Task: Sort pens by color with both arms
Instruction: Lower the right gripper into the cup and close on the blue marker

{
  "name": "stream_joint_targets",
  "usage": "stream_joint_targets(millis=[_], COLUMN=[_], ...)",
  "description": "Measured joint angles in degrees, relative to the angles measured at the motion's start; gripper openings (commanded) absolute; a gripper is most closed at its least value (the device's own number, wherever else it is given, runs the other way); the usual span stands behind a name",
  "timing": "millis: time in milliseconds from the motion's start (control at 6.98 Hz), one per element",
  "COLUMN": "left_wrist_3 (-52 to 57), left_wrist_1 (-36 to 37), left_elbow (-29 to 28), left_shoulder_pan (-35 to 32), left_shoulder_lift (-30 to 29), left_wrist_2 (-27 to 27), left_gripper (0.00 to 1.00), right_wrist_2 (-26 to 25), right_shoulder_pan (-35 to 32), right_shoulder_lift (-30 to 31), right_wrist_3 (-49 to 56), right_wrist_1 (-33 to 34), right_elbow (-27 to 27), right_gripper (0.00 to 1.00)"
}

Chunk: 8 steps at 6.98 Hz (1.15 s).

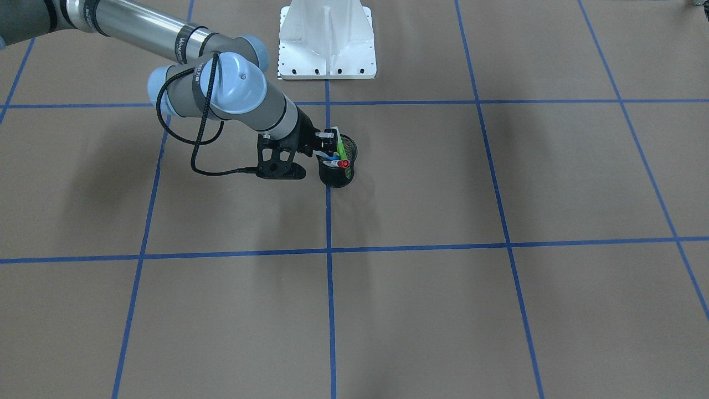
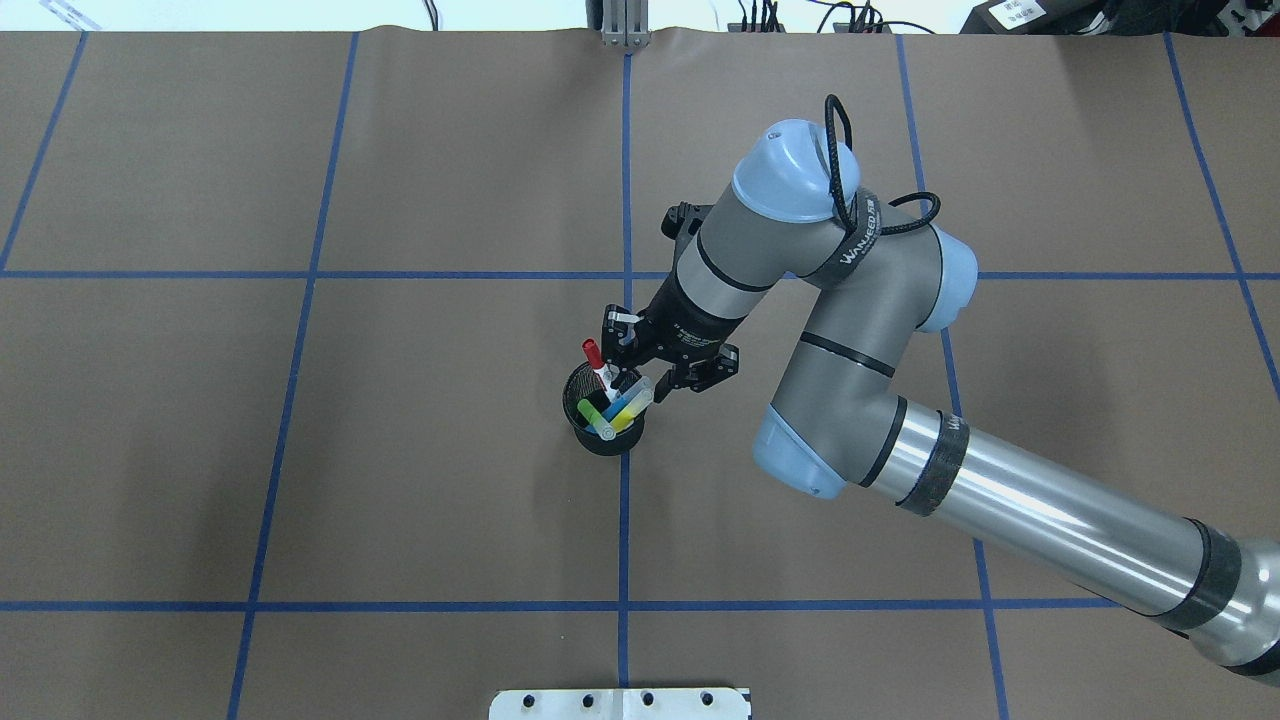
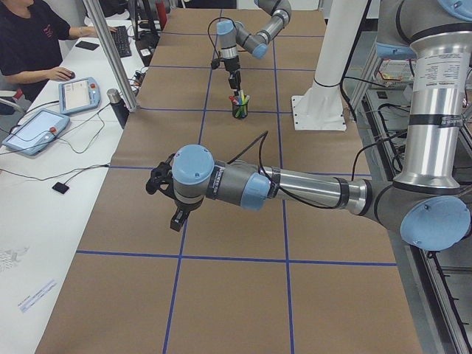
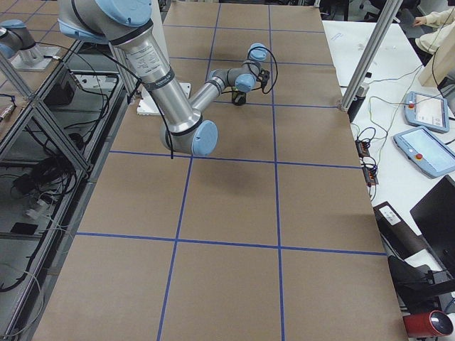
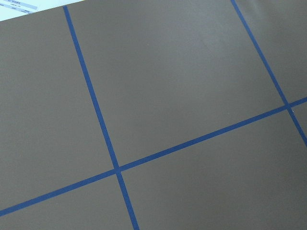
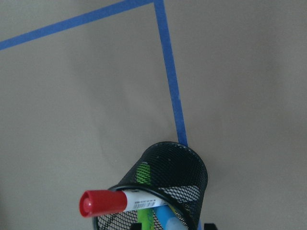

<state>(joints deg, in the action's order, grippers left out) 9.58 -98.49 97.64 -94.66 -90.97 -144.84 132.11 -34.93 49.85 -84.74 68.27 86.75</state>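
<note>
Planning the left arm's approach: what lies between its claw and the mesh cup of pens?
Between left claw and mesh cup, only bare paper with blue tape, per exterior left view.

A robotics lab: two jointed arms (image 3: 295,188) over a paper-covered desk (image 2: 450,450) gridded with blue tape (image 2: 625,520), teach pendants (image 3: 35,131) and a person (image 3: 29,44) at ten o'clock.

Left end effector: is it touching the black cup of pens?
Apart. Exterior left view shows the left end effector far down the table from the black cup.
</note>
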Motion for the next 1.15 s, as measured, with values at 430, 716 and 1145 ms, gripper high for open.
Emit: stream_joint_targets(millis=[430, 716, 1145], left_wrist_3=[0.0, 0.0, 0.0], left_wrist_1=[0.0, 0.0, 0.0], left_elbow=[0.0, 0.1, 0.2], left_shoulder_pan=[0.0, 0.0, -0.1], left_shoulder_lift=[0.1, 0.2, 0.3], left_wrist_2=[0.0, 0.0, 0.0], left_gripper=[0.99, 0.99, 0.99], right_wrist_2=[0.0, 0.0, -0.2], right_shoulder_pan=[0.2, 0.2, -0.3], right_shoulder_lift=[0.3, 0.1, -0.1], right_wrist_3=[-1.9, -2.1, -2.0], right_wrist_1=[-2.0, -2.1, -2.1], right_elbow=[-0.1, -0.1, -0.1], right_gripper=[0.5, 0.5, 0.51])
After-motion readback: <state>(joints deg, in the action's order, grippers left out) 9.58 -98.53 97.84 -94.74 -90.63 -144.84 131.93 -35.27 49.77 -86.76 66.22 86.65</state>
